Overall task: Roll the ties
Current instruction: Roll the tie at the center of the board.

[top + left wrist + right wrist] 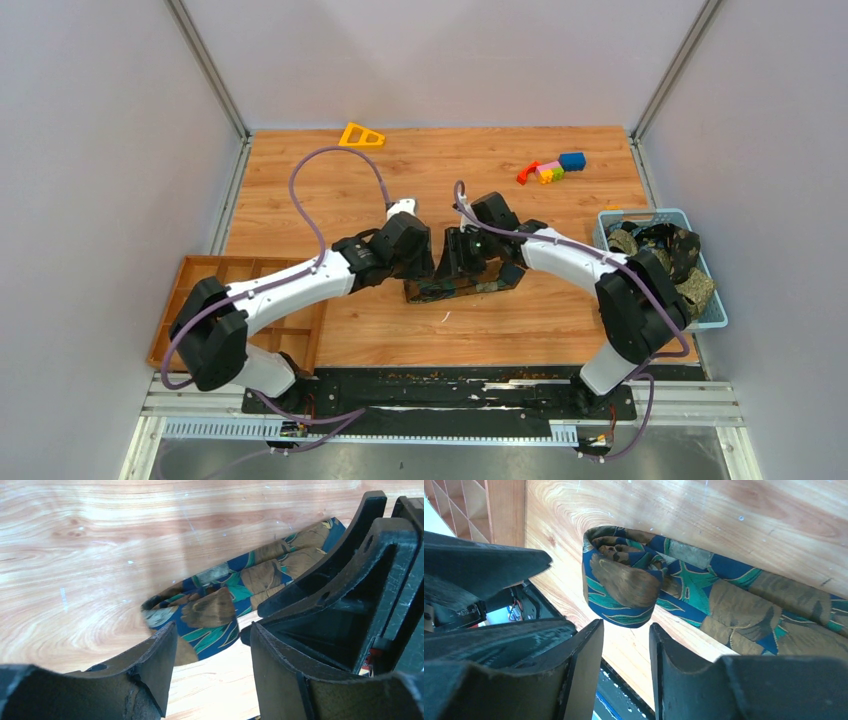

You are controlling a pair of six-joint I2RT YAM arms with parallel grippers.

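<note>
- Your left end effector (pixel 212 635) has its jaws spread, with nothing pinched between them. It hangs low over the worktop (pixel 560 330), right at the coiled end of the tie.
- Your right end effector (pixel 625 627) is also parted, by a narrower gap, and grips nothing. It sits just beside the left one, and the two face each other over the same end of the fabric.
- The tie (pixel 734 595) lies flat near the middle of the worktop. It is blue with teal leaves and brown-gold patches. Its end (pixel 624 585) is curled over into a loose loop, only partly rolled, and the rest runs out straight.
- In the top view the strip runs from about 9 o'clock to 3 o'clock under both wrists.
- At 3 o'clock a pale blue basket (pixel 640 214) at the worktop's edge holds more ties (pixel 665 255), piled loosely.
- At 8 o'clock there is an orange compartment tray (pixel 200 268).
- At 11 o'clock, by the far edge, a yellow triangle piece (pixel 361 135) lies well apart from the arms.
- At 1 o'clock sit the small coloured toy blocks (pixel 552 170).
</note>
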